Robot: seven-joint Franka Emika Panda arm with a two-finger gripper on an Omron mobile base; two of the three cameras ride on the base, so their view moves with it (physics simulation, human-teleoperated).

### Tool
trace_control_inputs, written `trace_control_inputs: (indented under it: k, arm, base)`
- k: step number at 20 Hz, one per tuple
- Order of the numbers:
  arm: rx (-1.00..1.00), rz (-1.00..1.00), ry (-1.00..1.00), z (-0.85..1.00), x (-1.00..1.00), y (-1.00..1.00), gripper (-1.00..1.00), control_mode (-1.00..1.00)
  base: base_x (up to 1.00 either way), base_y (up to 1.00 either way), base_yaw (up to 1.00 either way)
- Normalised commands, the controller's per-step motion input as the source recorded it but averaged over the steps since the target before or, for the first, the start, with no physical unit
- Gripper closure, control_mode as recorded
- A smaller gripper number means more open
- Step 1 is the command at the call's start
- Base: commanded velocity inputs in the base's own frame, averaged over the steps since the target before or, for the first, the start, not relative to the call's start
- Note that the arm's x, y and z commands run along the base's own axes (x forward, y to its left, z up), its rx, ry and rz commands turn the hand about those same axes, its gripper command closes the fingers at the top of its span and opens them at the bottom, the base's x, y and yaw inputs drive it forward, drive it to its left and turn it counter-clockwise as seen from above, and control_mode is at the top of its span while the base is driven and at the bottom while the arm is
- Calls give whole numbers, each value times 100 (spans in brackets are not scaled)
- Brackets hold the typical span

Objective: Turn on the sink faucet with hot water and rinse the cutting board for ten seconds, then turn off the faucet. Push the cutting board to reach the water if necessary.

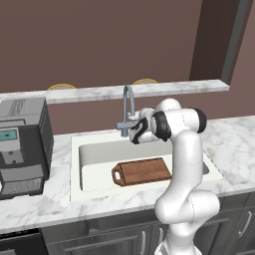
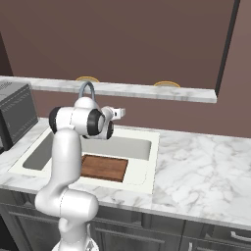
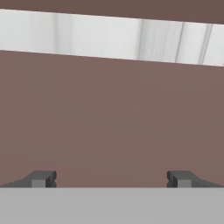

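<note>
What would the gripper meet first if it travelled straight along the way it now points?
Most likely the brown back wall below the marble ledge; the open gripper faces it squarely, though depth is unclear.

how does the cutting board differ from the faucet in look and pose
The cutting board is flat, reddish-brown wood lying in the sink; the faucet is slim grey metal standing upright behind the basin. The board is broad and rectangular; the faucet arches in a thin curve. No water touches either.

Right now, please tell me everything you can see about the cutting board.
The cutting board is a flat rectangular reddish-brown board, wood by its look, with a short rounded handle pierced by a hole. It lies flat on the floor of the sink, near the front wall. No water falls on it, and nothing else touches it.
</note>
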Motion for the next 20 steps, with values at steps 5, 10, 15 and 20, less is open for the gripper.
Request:
trace_control_inputs:
  k: [5,10,15,20]
  arm:
    - [0,0,0,-9,0,-16,-100,-100]
    - [0,0,0,-17,0,-2,-100,-100]
    - [0,0,0,-21,0,0,-100,-100]
    - [0,0,0,-13,0,0,-100,-100]
  base:
    - [0,0,0]
    - [0,0,0]
    - [0,0,0]
    - [0,0,0]
